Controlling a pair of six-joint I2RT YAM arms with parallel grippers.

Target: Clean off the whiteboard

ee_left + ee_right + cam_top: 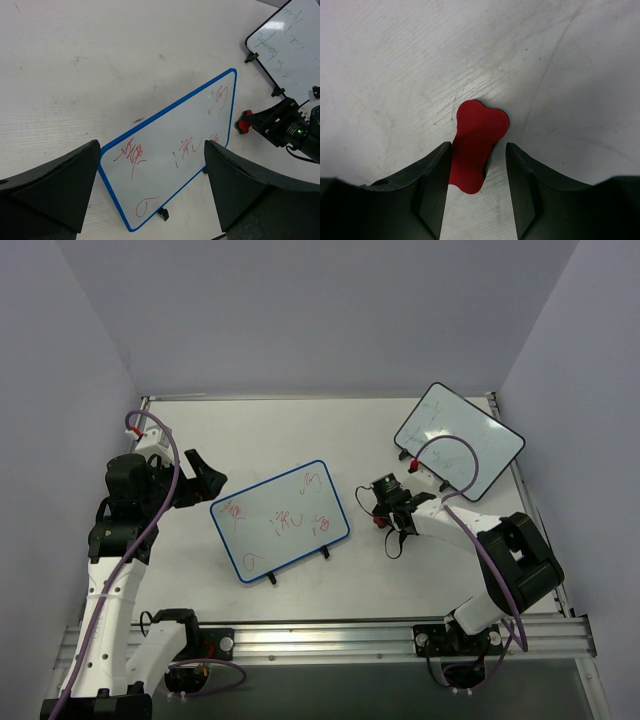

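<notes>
The whiteboard [280,520] has a blue rim and small black feet, lies mid-table and bears red scribbles; it also shows in the left wrist view [170,130]. My left gripper [205,475] is open and empty, just off the board's upper left corner, its jaws [151,150] framing the board from above. A red eraser [378,521] lies on the table right of the board. My right gripper [385,508] is open and low over it. In the right wrist view the eraser [480,125] lies between the fingers [479,146], close against the left one, with a gap to the right one.
A black-rimmed whiteboard [458,440] with faint marks stands at the back right, also in the left wrist view [295,40]. Purple-grey walls close the table on three sides. A metal rail [320,640] runs along the near edge.
</notes>
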